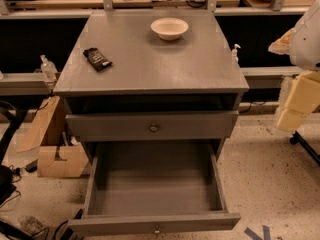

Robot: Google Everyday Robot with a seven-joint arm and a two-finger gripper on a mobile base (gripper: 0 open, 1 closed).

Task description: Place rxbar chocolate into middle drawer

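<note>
The rxbar chocolate (pixel 97 59), a small black-wrapped bar, lies flat on the left part of the grey cabinet top (pixel 150 69). The middle drawer (pixel 155 184) is pulled fully out below, empty, with its knob (pixel 157 230) at the bottom edge of the view. The upper knobbed drawer (pixel 154 127) is shut above it. My gripper (pixel 295 109) hangs at the far right edge of the view, beside the cabinet's right side. It is well away from the bar and holds nothing that I can see.
A white round bowl (pixel 170 28) stands at the back of the cabinet top. Cardboard pieces (pixel 55 149) and cables lie on the floor to the left. A small bottle (pixel 48 68) stands on a ledge at the left. Benches run behind the cabinet.
</note>
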